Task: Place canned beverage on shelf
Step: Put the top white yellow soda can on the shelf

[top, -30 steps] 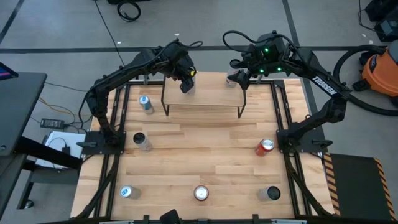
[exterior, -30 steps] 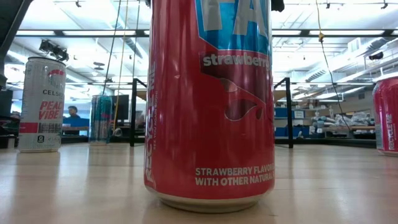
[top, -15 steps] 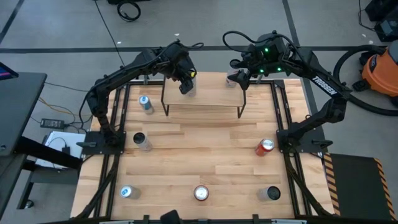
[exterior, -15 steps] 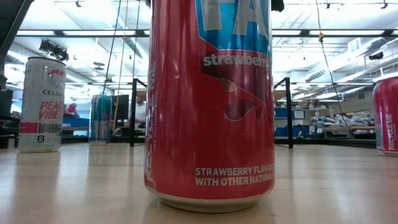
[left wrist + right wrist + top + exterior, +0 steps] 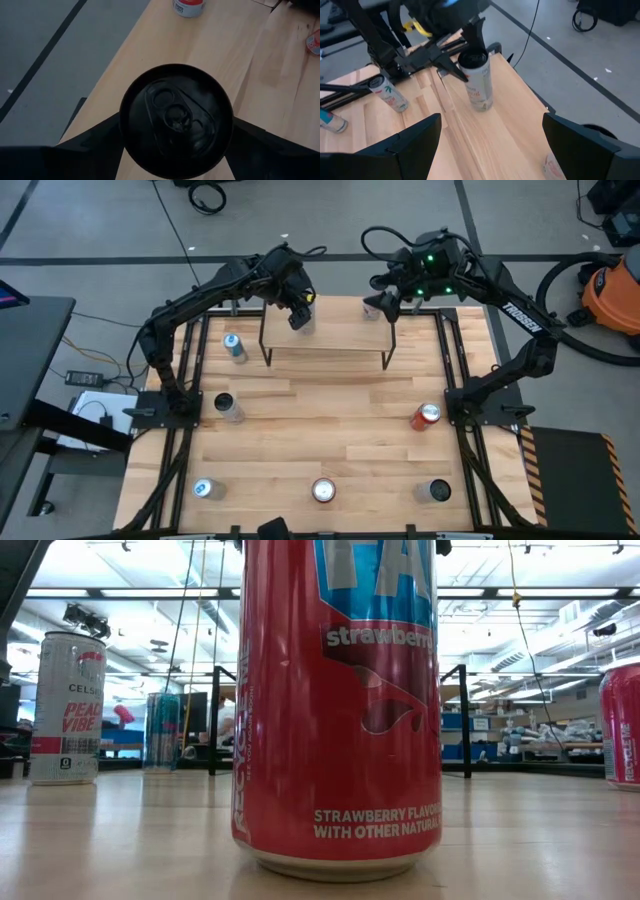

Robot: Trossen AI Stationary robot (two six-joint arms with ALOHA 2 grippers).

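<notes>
Nothing has shifted: left gripper [image 5: 299, 319] jaws clasp the upright can [image 5: 176, 120] on the shelf [image 5: 340, 335]; right gripper [image 5: 381, 307] jaws spread.

A white beverage can with a dark lid [image 5: 476, 80] stands upright on the left end of the low light-wood shelf with thin black legs [image 5: 330, 330], clasped between the left gripper's [image 5: 299, 316] fingers.
</notes>
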